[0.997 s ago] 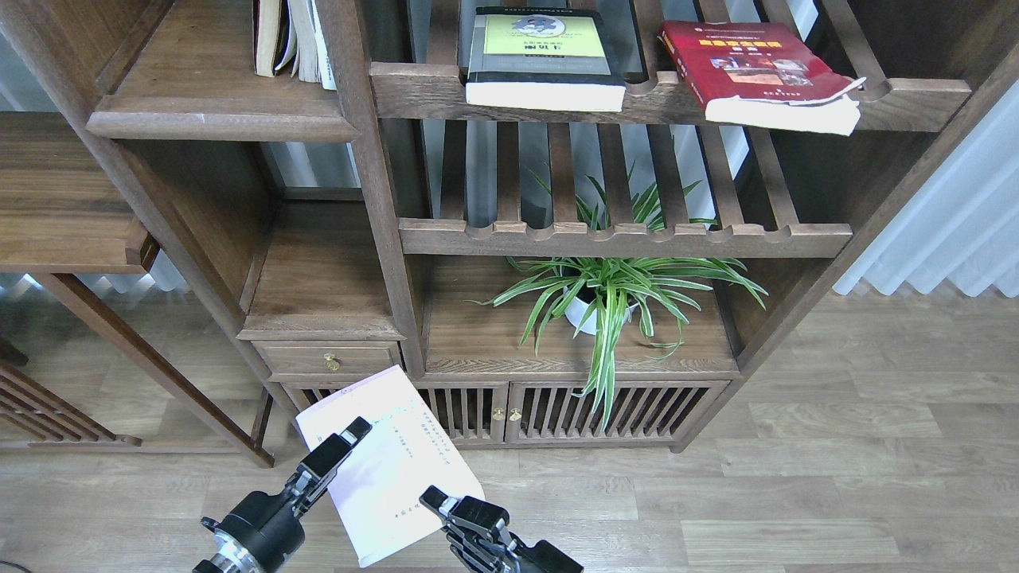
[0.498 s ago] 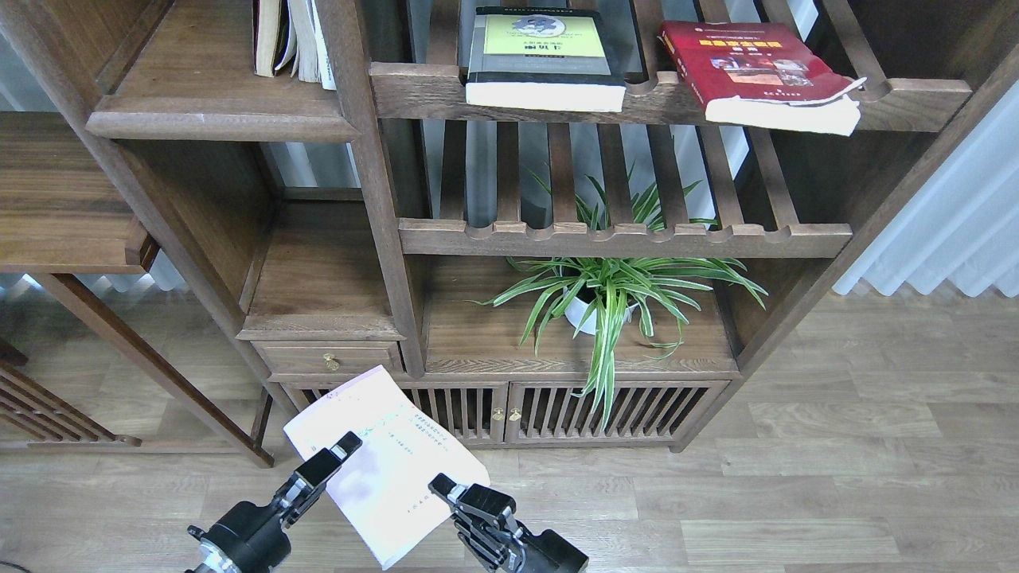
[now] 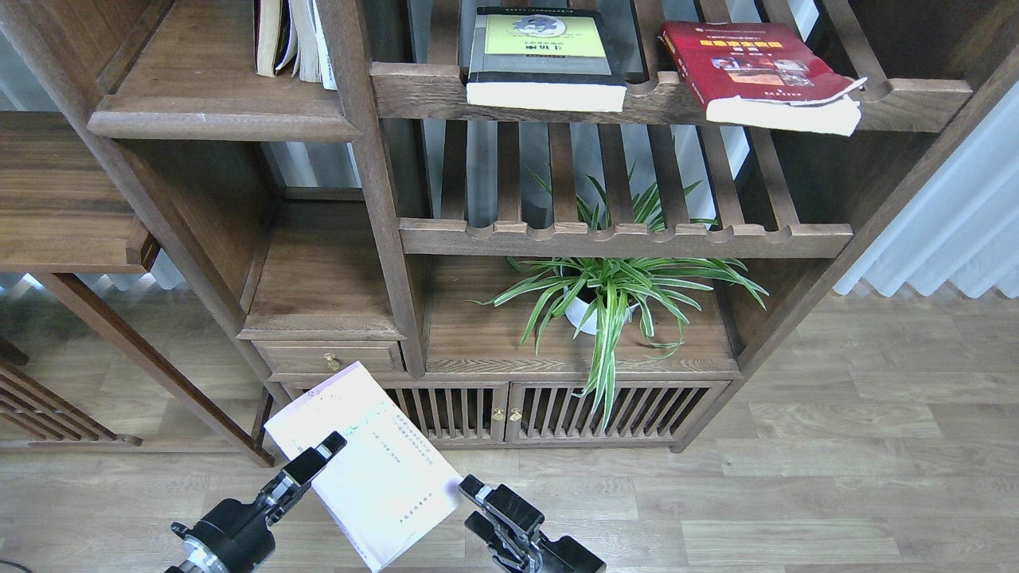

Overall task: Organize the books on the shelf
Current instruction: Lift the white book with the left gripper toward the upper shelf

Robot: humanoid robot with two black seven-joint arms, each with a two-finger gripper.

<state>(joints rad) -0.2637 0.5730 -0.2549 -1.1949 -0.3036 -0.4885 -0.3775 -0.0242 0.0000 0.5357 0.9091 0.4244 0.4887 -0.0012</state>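
The pale lavender-white book [image 3: 374, 469] is held tilted above the floor at the bottom of the head view. My left gripper [image 3: 318, 455] is shut on its left edge, with one finger lying on the cover. My right gripper [image 3: 476, 503] is just off the book's right corner with its jaws apart and nothing between them. The black-grey book with the yellow panel [image 3: 545, 56] and the red book [image 3: 756, 72] lie flat on the top slatted rack. The solid dark-brown shelf [image 3: 215, 119] is at the upper left, with several books [image 3: 290, 40] standing at its right end.
A potted spider plant [image 3: 605, 294] stands on the cabinet top under the lower slatted rack [image 3: 621, 235]. A small drawer [image 3: 330, 358] and slatted cabinet doors [image 3: 557, 410] are just behind the held book. A low side table [image 3: 64, 199] is at the left, and curtains [image 3: 955, 231] at the right.
The lavender book and my left gripper have moved left and slightly down. My right gripper has come off the book's right edge and moved right.
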